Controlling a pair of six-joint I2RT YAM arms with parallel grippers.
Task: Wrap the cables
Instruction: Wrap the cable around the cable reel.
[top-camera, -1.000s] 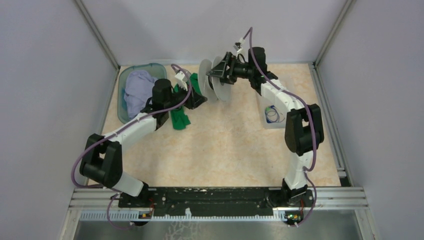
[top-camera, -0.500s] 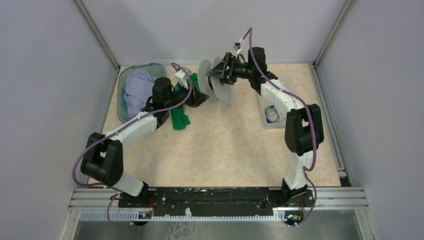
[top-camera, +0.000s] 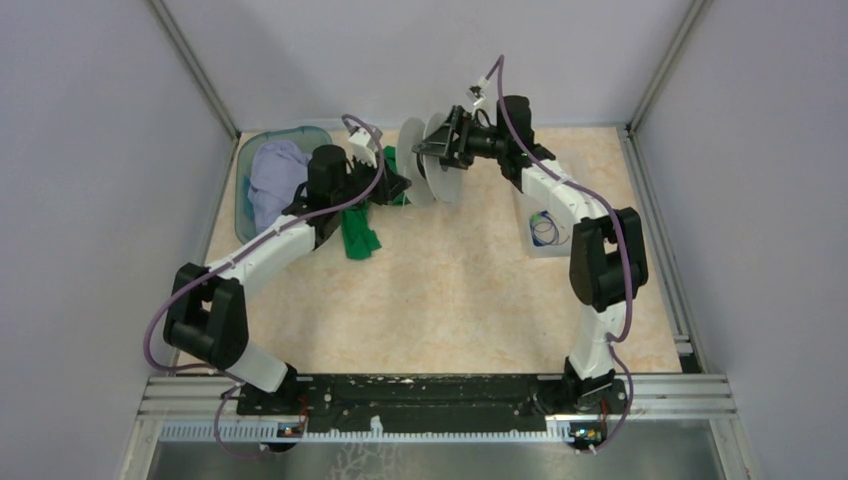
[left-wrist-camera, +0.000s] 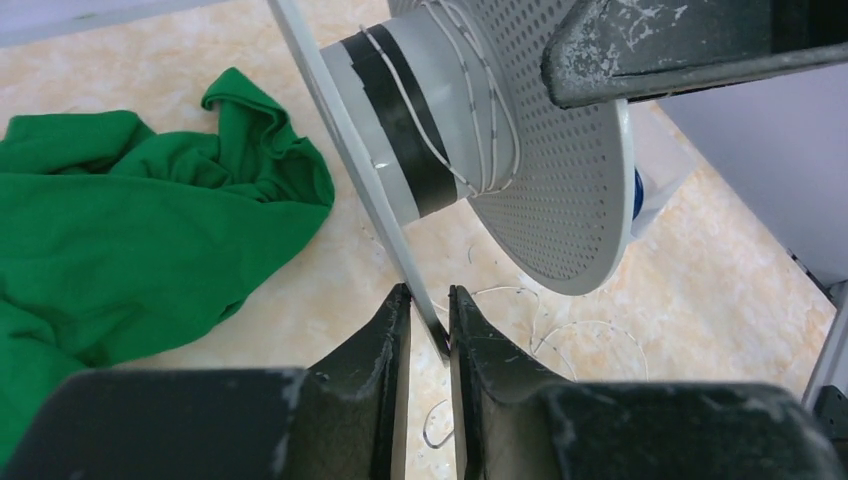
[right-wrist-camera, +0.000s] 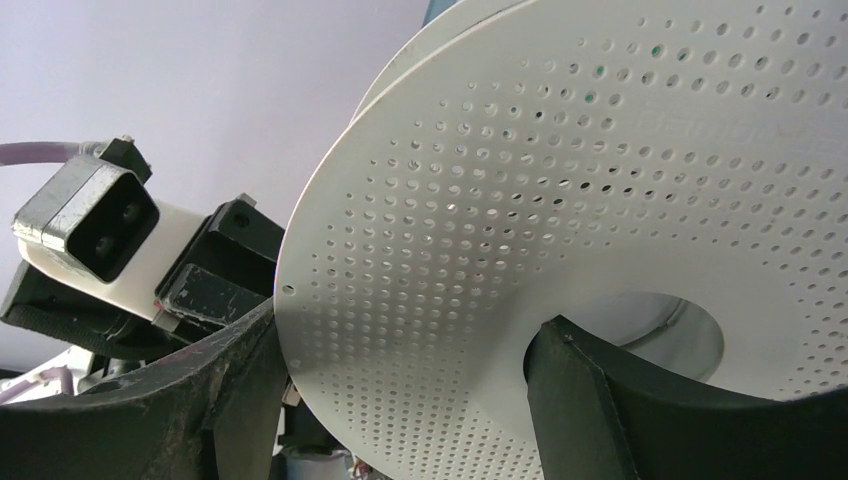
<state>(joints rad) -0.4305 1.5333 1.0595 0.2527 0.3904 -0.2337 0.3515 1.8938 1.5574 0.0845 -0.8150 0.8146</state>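
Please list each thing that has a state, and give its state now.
spool: held off the table, tilted, some wire wound on its core
whitish wire: partly wound; loose loops on table
left gripper: nearly closed at spool's flange edge
right gripper: gripping spool
green cloth: crumpled

Hair-thin whitish cable (left-wrist-camera: 470, 120) wound around spool hub; dark blue coil (top-camera: 545, 231) in clear container.

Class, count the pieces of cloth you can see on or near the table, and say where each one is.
2. A crumpled green cloth lies on the table under the left arm; a pale lavender cloth sits in the teal bin at far left. Others may be hidden.
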